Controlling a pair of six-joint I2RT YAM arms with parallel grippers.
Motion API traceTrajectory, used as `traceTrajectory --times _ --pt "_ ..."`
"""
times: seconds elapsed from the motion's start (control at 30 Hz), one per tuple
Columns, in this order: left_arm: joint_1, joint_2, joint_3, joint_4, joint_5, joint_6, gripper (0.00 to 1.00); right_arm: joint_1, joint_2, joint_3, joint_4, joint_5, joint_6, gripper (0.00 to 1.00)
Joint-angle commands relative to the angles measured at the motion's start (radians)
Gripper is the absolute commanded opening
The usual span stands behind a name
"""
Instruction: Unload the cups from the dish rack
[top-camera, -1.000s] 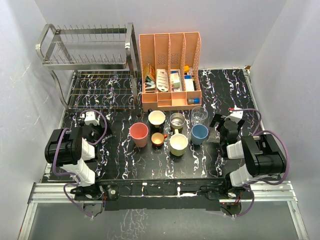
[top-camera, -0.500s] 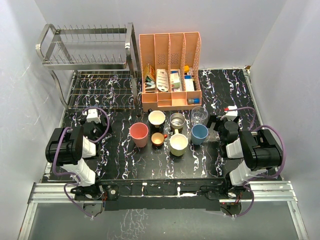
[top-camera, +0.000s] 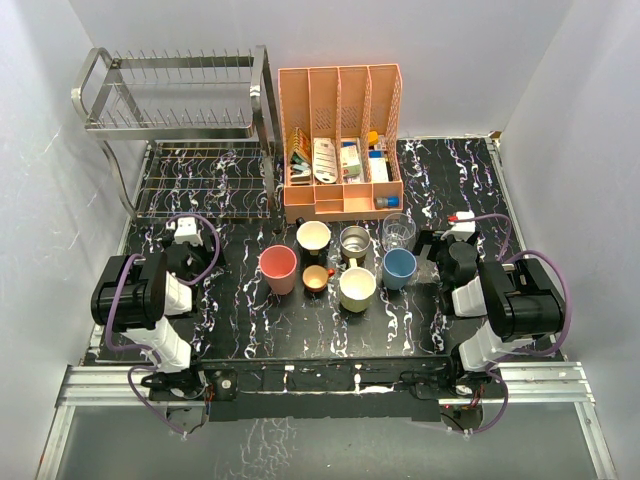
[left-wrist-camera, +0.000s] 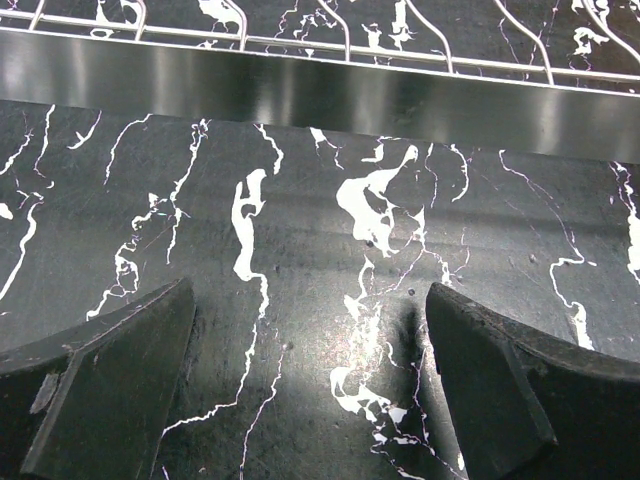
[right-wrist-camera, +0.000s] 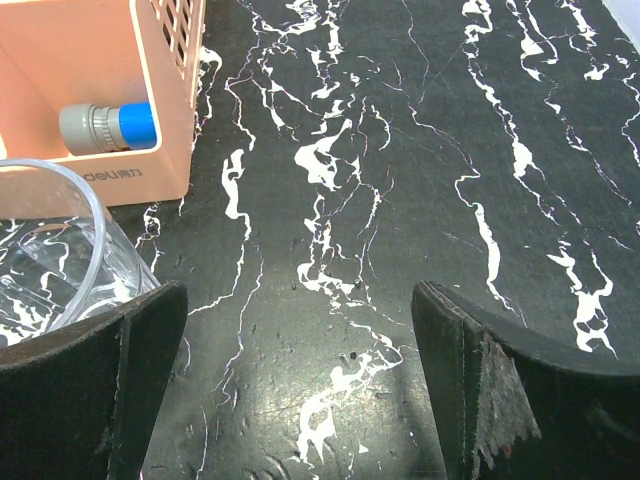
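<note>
Seven cups (top-camera: 357, 287): between both grippers, off the dish rack (top-camera: 170, 125); unloading looks done.
Left gripper (left-wrist-camera: 310, 340): spread, empty.
Right gripper (right-wrist-camera: 300, 340): spread, empty.

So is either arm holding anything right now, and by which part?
Nothing is held. The left gripper and right gripper both stand open over the table; the clear glass sits outside the right jaws.

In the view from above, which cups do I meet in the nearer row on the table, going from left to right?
pink cup → small orange cup → pale yellow mug → blue cup
</note>
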Motion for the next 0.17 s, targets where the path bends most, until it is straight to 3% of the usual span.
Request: traceTrajectory --times 0.0,0.13 --pt "-0.004 -0.005 0.026 -0.006 0.015 0.016 0.97 -0.004 0.002 -0.004 0.089 -0.008 -0.017 0.98" --pt "-0.010 -0.008 0.024 -0.004 0.008 0.017 0.97 -0.005 0.002 -0.004 0.088 -0.008 -0.017 0.98"
